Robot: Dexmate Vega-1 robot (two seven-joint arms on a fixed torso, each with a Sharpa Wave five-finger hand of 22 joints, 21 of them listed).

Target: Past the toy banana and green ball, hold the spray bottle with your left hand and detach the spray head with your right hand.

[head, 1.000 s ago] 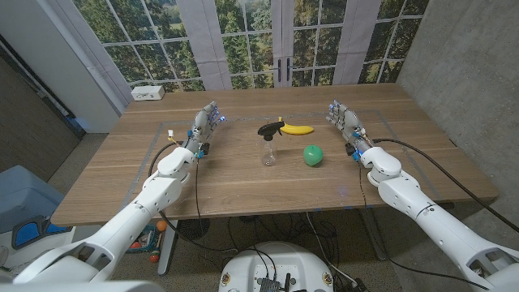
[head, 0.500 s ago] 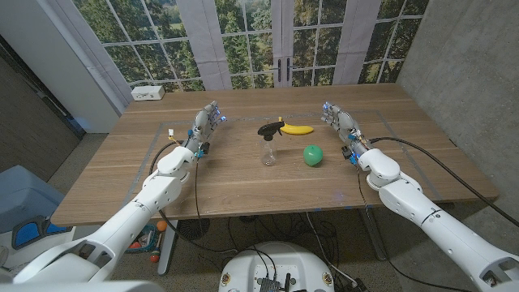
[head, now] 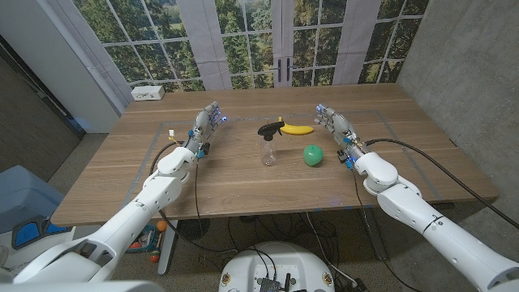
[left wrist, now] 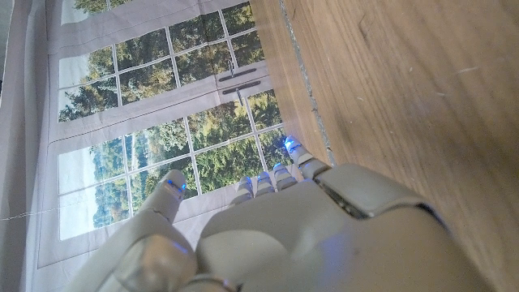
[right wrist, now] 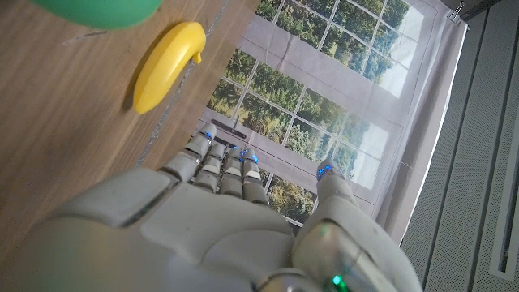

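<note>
A clear spray bottle (head: pixel 268 150) with a black spray head (head: pixel 268 128) stands upright at the table's middle. Just behind it lies the yellow toy banana (head: pixel 297 129) (right wrist: pixel 165 65); the green ball (head: pixel 313 155) (right wrist: pixel 97 10) sits to its right. My left hand (head: pixel 203 130) (left wrist: pixel 268 235) is open well to the left of the bottle, fingers extended, holding nothing. My right hand (head: pixel 336 130) (right wrist: pixel 219 219) is open to the right of the banana and ball, fingers extended, nothing in it.
The wooden table (head: pixel 243 174) has a white box (head: pixel 148 92) at its far left corner. A window wall rises behind the table. Cables trail from both forearms over the table's near half.
My right hand has moved left toward the banana and ball. The left hand, bottle, banana and ball have stayed where they were.
</note>
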